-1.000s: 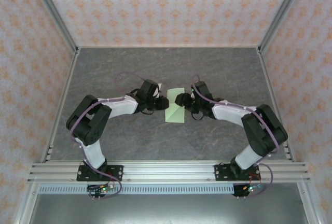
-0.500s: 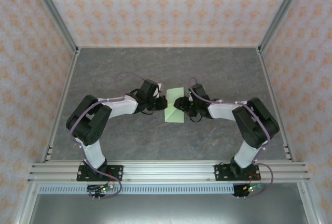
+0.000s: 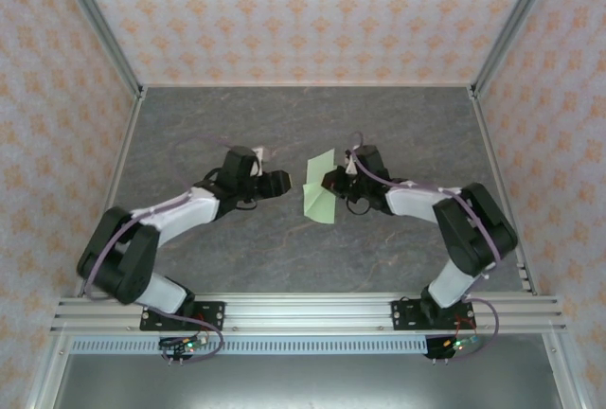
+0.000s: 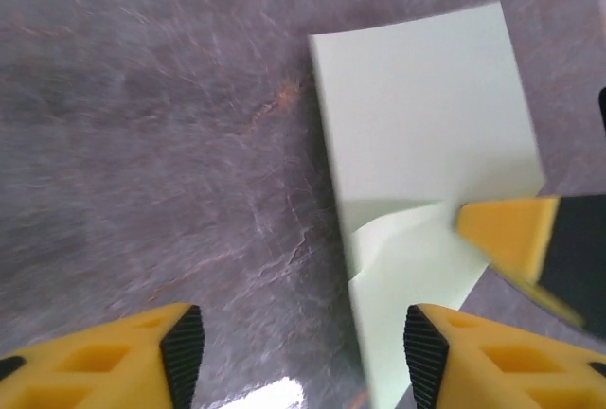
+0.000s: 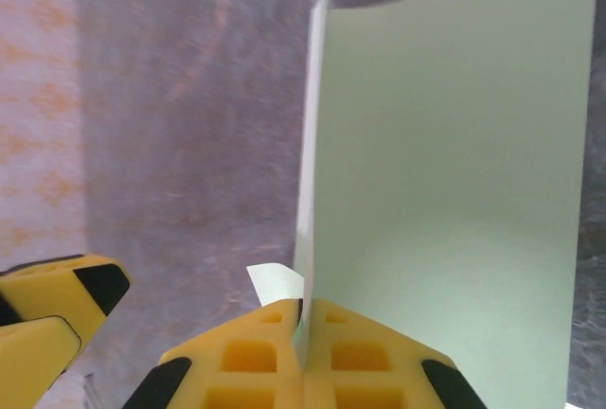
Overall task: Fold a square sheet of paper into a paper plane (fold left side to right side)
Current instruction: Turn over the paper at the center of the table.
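1. the right gripper [image 5: 305, 312] is pinching shut on the edge of the paper [image 5: 445, 191]. its jaws stood apart a second ago and are now pressing flat together, with the thin green layer caught between them.
2. the paper is sitting at the middle of the table [image 3: 398, 125], already creased. one flap is lying under the right gripper's finger, and the edge in the pinch seems to be rising off the table top. how far it is rising is hard to tell.
3. the paper is also leaning differently than before, with its far corner now tipping toward the table's right side.
4. the left gripper [image 4: 303, 364] is hanging wide open with nothing between its fingers. it was nearly shut at the paper a moment ago. it is now drawing back toward the table's left side, leaving bare table between itself and the green edge.
5. this looks like a handover. the left arm is letting go after pressing, and the right arm is taking control for the next fold. the plane is far from done, with no sharp point showing yet.
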Action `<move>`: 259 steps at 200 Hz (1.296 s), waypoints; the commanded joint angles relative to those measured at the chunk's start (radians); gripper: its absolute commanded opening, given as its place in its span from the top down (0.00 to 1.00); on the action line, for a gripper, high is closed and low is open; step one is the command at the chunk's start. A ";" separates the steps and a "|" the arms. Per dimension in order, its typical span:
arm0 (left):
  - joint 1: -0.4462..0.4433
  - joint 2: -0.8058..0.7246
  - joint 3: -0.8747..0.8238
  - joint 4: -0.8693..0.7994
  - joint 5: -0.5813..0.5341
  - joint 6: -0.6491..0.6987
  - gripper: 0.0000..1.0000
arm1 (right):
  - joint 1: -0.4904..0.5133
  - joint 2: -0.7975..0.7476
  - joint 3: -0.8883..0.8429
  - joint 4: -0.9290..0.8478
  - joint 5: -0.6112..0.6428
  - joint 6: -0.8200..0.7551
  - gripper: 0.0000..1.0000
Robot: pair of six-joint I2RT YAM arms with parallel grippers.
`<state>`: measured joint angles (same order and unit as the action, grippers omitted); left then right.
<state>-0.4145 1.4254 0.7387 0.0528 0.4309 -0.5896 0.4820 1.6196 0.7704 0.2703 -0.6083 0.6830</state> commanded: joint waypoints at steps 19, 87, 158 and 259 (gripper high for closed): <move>0.028 -0.315 -0.094 0.002 -0.016 -0.106 0.08 | -0.068 -0.240 -0.036 0.102 -0.077 -0.033 0.97; 0.033 -0.641 -0.173 0.136 0.093 -0.257 0.00 | -0.072 -0.305 0.063 0.307 -0.192 0.110 0.96; 0.033 -0.680 -0.173 0.271 0.194 -0.313 0.00 | -0.037 -0.263 0.143 0.372 -0.274 0.172 0.96; 0.018 -0.636 -0.173 0.364 0.230 -0.361 0.00 | 0.066 -0.209 0.178 0.511 -0.270 0.300 0.96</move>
<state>-0.3862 0.7765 0.5728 0.3561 0.6319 -0.9390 0.5270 1.3891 0.9024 0.6804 -0.8616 0.9413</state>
